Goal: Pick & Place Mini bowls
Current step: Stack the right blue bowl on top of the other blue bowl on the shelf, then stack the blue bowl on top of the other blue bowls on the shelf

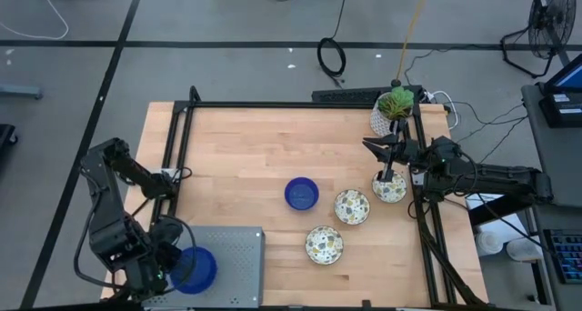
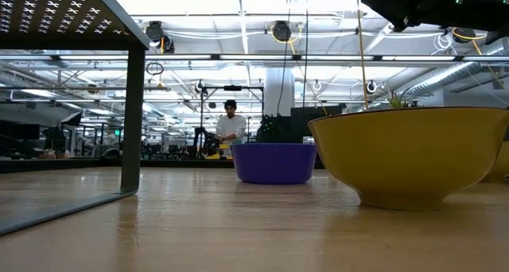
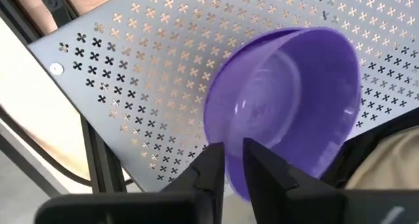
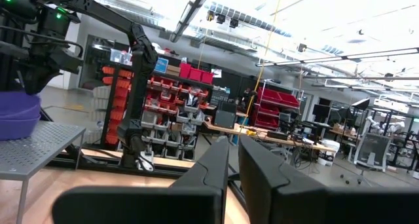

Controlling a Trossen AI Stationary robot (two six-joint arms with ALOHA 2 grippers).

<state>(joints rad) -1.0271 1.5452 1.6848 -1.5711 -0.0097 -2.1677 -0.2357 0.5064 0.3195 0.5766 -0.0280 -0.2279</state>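
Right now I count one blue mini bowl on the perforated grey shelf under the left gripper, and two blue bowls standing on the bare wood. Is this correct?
Not quite. The high view shows only one blue bowl on the bare wood, with three speckled bowls beside it. The rest is off too: two blue mini bowls, one nested in the other, sit on the perforated grey shelf at the left gripper.
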